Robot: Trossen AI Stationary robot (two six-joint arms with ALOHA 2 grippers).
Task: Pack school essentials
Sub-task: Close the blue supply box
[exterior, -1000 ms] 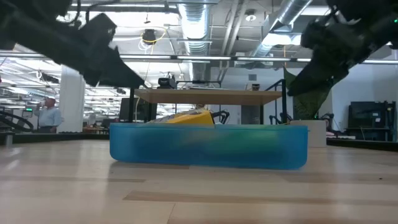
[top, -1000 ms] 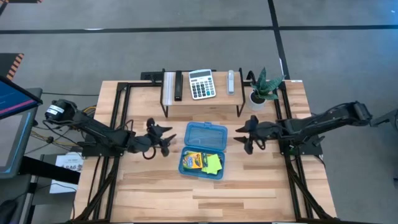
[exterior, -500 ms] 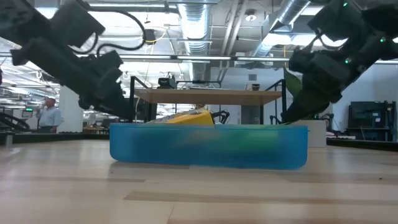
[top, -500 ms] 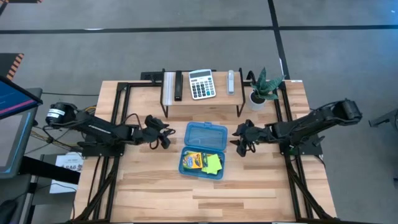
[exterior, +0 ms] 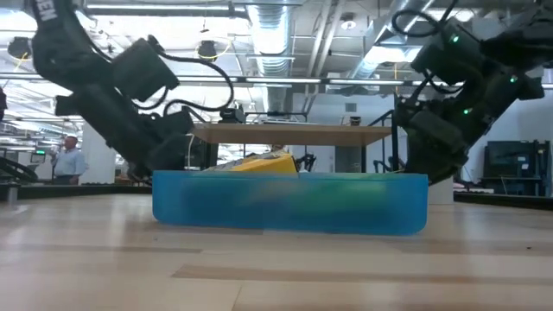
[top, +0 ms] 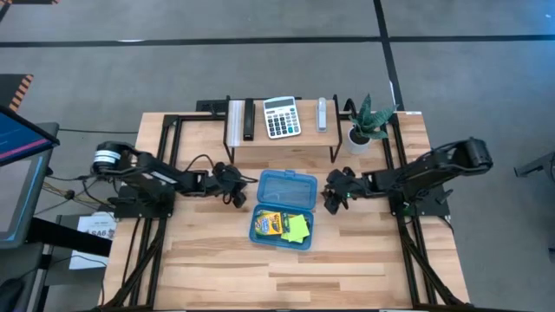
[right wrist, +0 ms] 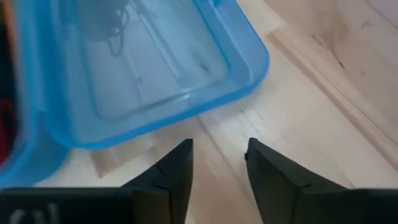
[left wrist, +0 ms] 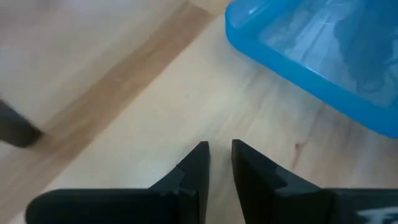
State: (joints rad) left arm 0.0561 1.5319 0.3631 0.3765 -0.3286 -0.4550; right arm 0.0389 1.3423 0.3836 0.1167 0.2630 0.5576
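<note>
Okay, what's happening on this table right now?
Both arms sit low beside an open blue plastic pencil case, holding nothing. The left gripper is by the lid's left edge, fingers nearly together; the right gripper by its right edge, fingers apart. A yellow-green crayon box and lime-green sticky-note pad lie inside.

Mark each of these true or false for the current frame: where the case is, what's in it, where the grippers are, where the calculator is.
1. The blue case lies open on the table. True.
2. The crayon box sits on the shelf. False: it lies in the case, beside the green sticky-note pad.
3. The left gripper and right gripper flank the open lid. True.
4. The right gripper holds a pencil. False: nothing shows between its fingers.
5. The calculator is in the case. False: it is on the shelf.
</note>
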